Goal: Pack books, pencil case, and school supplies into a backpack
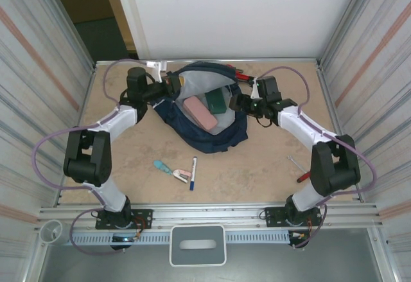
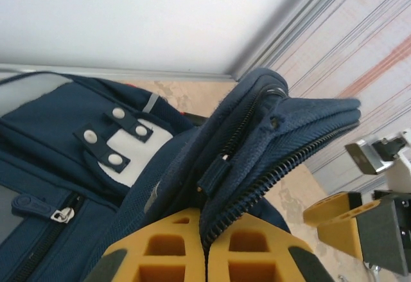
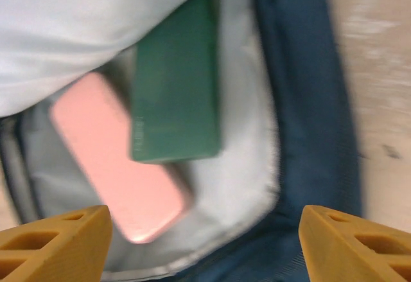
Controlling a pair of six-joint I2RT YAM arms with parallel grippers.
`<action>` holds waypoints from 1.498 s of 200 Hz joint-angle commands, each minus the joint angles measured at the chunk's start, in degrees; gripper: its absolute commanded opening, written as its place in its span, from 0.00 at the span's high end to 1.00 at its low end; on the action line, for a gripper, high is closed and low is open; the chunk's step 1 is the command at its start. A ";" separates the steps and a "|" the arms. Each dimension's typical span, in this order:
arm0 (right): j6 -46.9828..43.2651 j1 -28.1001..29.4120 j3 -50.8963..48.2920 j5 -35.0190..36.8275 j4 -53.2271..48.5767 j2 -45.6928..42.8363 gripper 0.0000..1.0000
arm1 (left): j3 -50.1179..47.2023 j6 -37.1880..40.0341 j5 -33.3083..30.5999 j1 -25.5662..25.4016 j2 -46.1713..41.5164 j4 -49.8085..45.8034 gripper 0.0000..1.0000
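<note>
The navy backpack [image 1: 221, 142] lies open in the middle of the table, its pale lining showing. Inside it rest the pink pencil case [image 1: 200, 113] and a slim green book [image 1: 217, 100]. My left gripper [image 1: 168, 88] is shut on the backpack's zipper edge [image 2: 257, 179] and holds the flap up, yellow fingers [image 2: 160, 250] pinched together. Just right of the opening, my right gripper [image 1: 239, 102] stands open, with nothing between its fingers [image 3: 58, 243]. From the right wrist view the pencil case [image 3: 115, 173] lies partly under the green book [image 3: 176, 96]. A white marker with a blue cap [image 1: 193, 171] and a teal-and-pink stapler [image 1: 172, 170] lie on the table in front.
A red-handled screwdriver [image 1: 299, 170] lies near the right arm's base. Corrugated walls close in the table on both sides. Bare tabletop stretches between the backpack and the arm bases, around the marker and stapler.
</note>
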 commanded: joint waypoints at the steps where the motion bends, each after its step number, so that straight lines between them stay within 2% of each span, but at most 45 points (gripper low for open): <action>1: 1.49 -0.42 -2.36 11.11 -3.35 1.67 0.25 | -5.62 1.45 -2.74 -1.48 -1.92 4.21 1.00; 17: 2.78 -0.33 -1.18 7.77 -1.64 5.80 0.31 | -8.74 1.68 -3.73 -1.49 -3.19 5.29 1.00; 41: 2.69 0.29 4.89 2.37 0.01 13.44 0.63 | -10.99 3.91 -3.36 -1.88 -4.98 2.99 0.99; 50: 2.41 0.35 8.25 1.08 0.01 15.97 0.70 | -11.97 5.01 -3.90 -2.30 -5.98 1.73 0.98; 76: 1.11 1.00 18.49 -0.66 -0.37 22.83 0.81 | -15.19 8.65 -6.12 -3.92 -9.13 -1.36 0.95; 94: -0.32 1.10 26.92 -4.24 -1.51 28.38 0.82 | -15.92 12.58 -9.05 -5.76 -10.35 -4.80 0.92; 109: -1.93 1.05 34.07 -6.33 -3.84 32.56 0.80 | -15.68 16.54 -11.95 -8.00 -10.22 -7.91 0.87; 132: -4.79 -0.74 40.51 -4.46 -9.63 34.69 0.70 | -14.19 23.77 -16.33 -12.62 -8.80 -11.76 0.79; 151: -5.52 -3.75 38.75 -3.82 -11.29 31.27 0.59 | -8.45 33.21 -17.31 -17.70 -6.60 -22.28 0.67; 165: -6.11 -5.19 34.04 -2.62 -10.98 26.19 0.52 | -4.43 40.75 -22.94 -21.45 -6.26 -31.45 0.59; 177: -6.83 -5.49 28.45 -0.45 -9.69 20.98 0.46 | -4.67 42.63 -25.83 -22.20 -8.28 -33.25 0.54; 197: -6.47 -4.86 18.50 1.93 -7.08 12.89 0.38 | -8.64 40.12 -24.90 -20.24 -14.95 -29.60 0.42; 229: -5.09 -0.02 6.02 7.76 -3.96 2.31 0.28 | -17.66 30.48 -12.17 -11.99 -25.40 -19.01 0.26; 245: -4.51 4.36 2.55 9.23 -0.59 -0.40 0.23 | -21.30 22.59 -13.50 -6.72 -27.44 -12.34 0.15; 254: -3.80 6.54 2.57 9.42 -0.43 0.20 0.22 | -20.38 17.05 -16.14 -3.60 -26.17 -12.76 0.14; 266: -3.07 8.27 3.25 11.13 -0.41 1.94 0.22 | -15.62 12.15 -17.60 -0.38 -21.60 -18.00 0.15; 283: -1.39 8.74 3.33 12.37 1.07 3.99 0.22 | -5.29 10.58 -19.09 0.49 -12.58 -29.07 0.21; 299: -0.45 8.89 3.38 11.83 2.73 6.40 0.22 | 1.46 10.64 -17.55 0.28 -4.62 -32.17 0.23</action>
